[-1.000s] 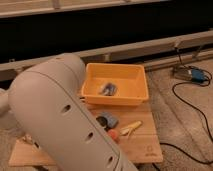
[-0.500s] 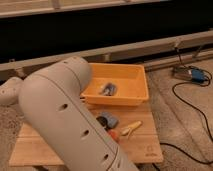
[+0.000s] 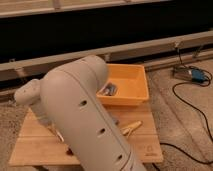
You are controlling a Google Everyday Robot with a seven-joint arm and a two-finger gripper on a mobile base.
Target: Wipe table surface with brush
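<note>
My big grey-white arm (image 3: 82,115) fills the middle of the camera view and covers much of the table surface (image 3: 35,146), a light tan plank top. My gripper partly shows at the arm's left edge, over the planks; it is shut, and I cannot see whether it holds anything. The brush is hidden from this view. An orange bin (image 3: 136,80) stands on the table's far right part with a grey object (image 3: 108,90) inside. A yellow piece (image 3: 131,128) lies on the planks just right of the arm.
On the floor to the right lie a blue-and-grey box (image 3: 192,75) and a black cable (image 3: 196,117) looping toward the table's right corner. A dark wall with a metal rail (image 3: 150,47) runs behind the table.
The arm has swung to the right across the view, uncovering the table's left end and hiding more of its middle. The bin and the yellow piece have not moved.
</note>
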